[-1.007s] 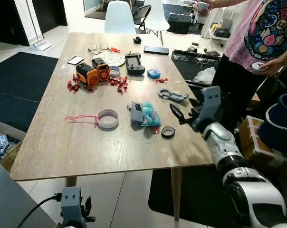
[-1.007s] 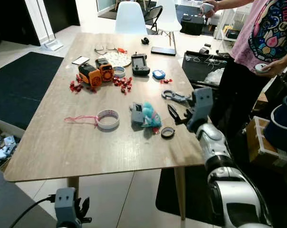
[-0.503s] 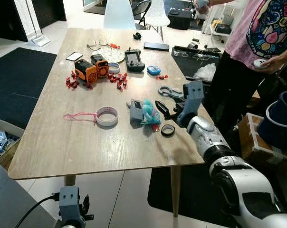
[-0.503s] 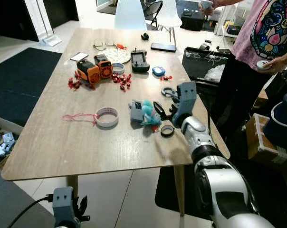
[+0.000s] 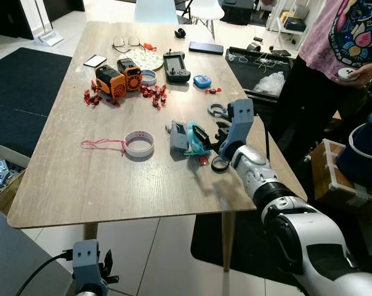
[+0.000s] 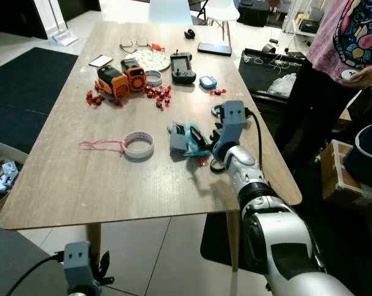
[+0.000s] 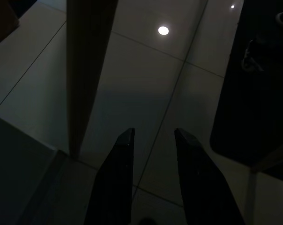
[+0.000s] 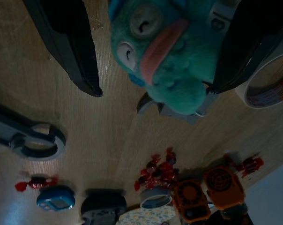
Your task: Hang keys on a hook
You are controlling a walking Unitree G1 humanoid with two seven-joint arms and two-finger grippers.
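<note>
A: Where's the right gripper (image 5: 201,137)?

B: Reaching in low from 3 o'clock, arm stretched over the table (image 5: 81,179), fingers spread wide around the fuzzy teal keys (image 8: 167,56).

A: And the left gripper (image 7: 153,140)?

B: Hanging over the floor, fingers parted. The keys sit mid-table.

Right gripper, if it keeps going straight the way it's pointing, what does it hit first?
Most likely the teal plush keychain. The right gripper is open with that toy lying between its fingers, so it would meet the plush before anything else, though exact depth is hard to judge.
</note>
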